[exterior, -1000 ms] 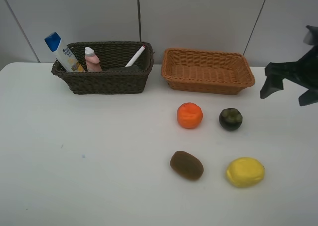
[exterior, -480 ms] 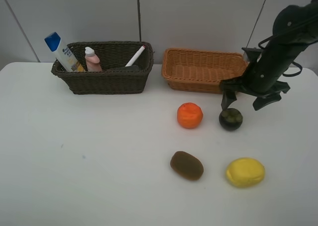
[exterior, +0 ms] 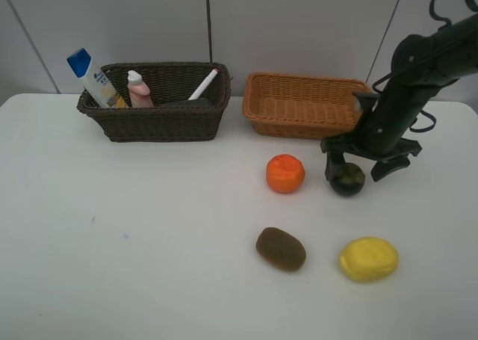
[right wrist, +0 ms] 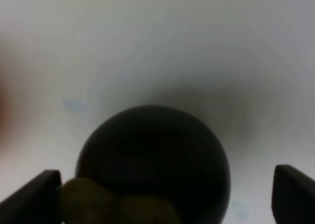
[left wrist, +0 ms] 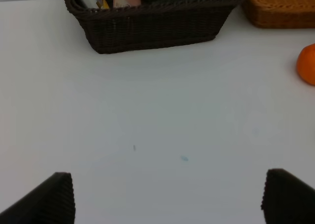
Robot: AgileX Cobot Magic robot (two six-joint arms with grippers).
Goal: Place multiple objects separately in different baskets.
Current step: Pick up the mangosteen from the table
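Where white table meets wall | left hand wide | right hand wide, astride mangosteen

Our right arm is matte black all over, built of rounded tubular links. Thin black cables loop beside it above the right gripper, which is a black crossbar carrying two flat fingers. Our left gripper shows us only two dark fingertips, blunt wedges with finely ribbed edges. We see the same dark wedge shape on the right pair from its wrist.
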